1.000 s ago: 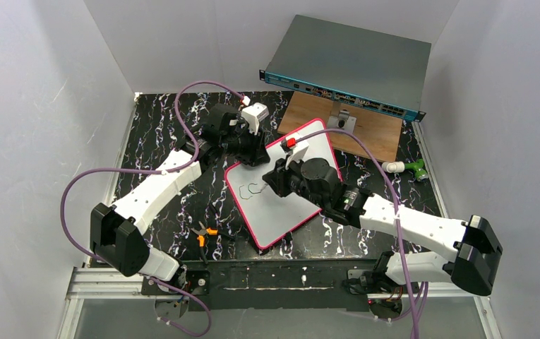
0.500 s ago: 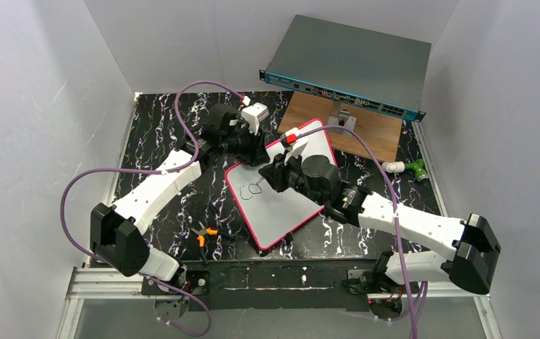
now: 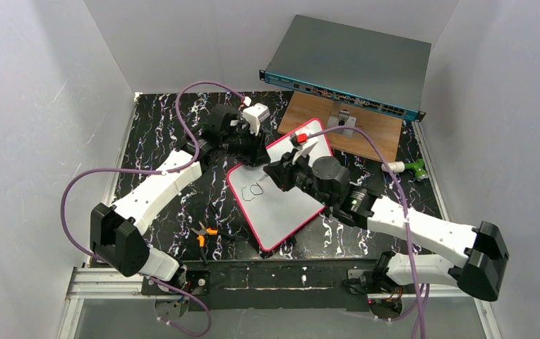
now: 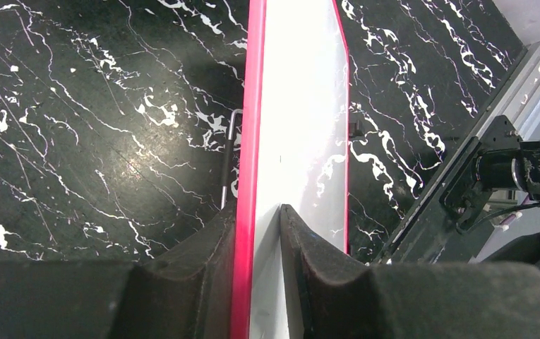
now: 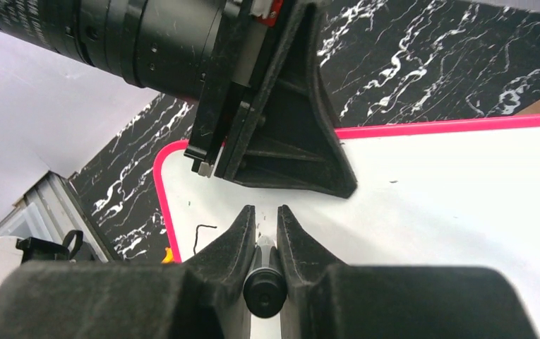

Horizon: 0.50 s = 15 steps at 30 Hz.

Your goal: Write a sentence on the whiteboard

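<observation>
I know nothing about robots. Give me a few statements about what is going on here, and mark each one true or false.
1. The left gripper clamps the edge of the whiteboard. True.
2. The right gripper is empty. False: a marker is pinched between its fingers.
3. The whiteboard is covered in writing. False: there are only a couple of black loops near one corner, and the rest is blank.
4. Pliers with orange handles lie on the table, apart from the whiteboard. True.
5. The whiteboard has a blue frame. False: the frame is pink-red.
</observation>
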### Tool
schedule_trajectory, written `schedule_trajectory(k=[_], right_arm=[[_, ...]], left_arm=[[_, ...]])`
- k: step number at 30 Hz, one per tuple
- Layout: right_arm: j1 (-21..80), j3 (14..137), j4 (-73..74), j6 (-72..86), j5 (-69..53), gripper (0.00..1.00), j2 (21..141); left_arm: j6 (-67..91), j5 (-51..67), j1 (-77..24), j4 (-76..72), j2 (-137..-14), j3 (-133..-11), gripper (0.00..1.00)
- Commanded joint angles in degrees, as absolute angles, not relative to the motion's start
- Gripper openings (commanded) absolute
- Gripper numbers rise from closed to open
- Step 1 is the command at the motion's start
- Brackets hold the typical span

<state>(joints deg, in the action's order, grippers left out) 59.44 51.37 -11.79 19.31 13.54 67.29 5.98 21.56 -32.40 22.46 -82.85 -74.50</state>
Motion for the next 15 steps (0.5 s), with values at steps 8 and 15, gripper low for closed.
schedule_trajectory(k=[8, 15], right_arm=[[58.81, 48.24, -14.23, 19.71, 19.25, 0.01, 62.63], [58.02, 48.60, -16.80, 20.27, 17.86, 0.01, 65.28]], left_arm=[[4.58, 20.21, -32.26, 21.80, -80.70, -77.31, 0.00], [4.58, 20.21, -32.30, 22.13, -80.55, -77.47, 0.00]])
